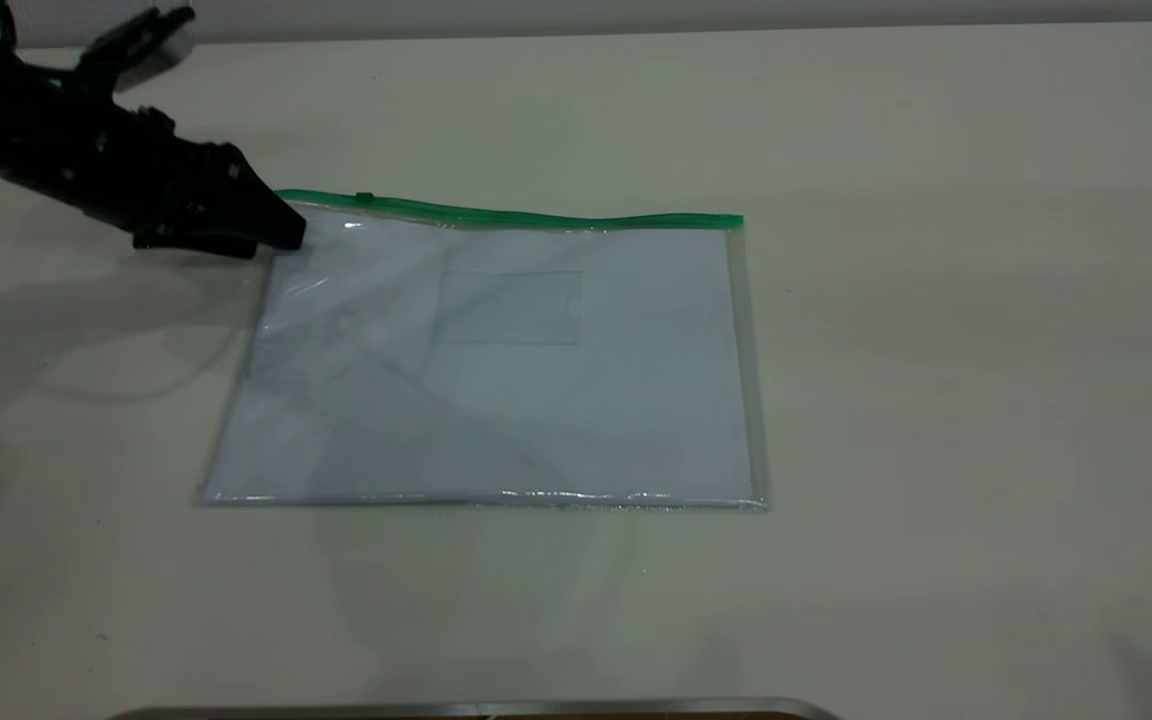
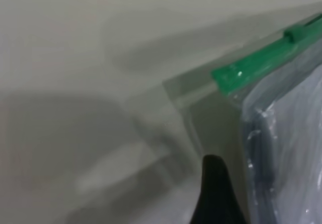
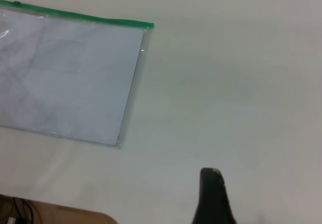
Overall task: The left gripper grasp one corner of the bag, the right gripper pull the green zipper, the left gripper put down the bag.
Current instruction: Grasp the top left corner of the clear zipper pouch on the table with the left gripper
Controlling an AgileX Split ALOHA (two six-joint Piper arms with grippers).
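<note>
Pale tabletop (image 1: 936,400) carries the flat clear plastic bag (image 1: 496,400), its green zipper strip (image 1: 536,216) along the far edge. My black left gripper (image 1: 281,235) meets the zipper-end corner (image 1: 281,205); whether it's clamped, I cannot tell. My right gripper (image 3: 211,199) hangs well apart, grip unreadable.

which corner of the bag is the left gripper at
The green-strip corner at the exterior view's far left, beside the slider; the left gripper touches there. The other three corners lie untouched.

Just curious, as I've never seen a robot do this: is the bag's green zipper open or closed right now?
Cannot tell for certain. The slider tab sits near the left end of the green zipper, beside the left end effector; no gap shows.
</note>
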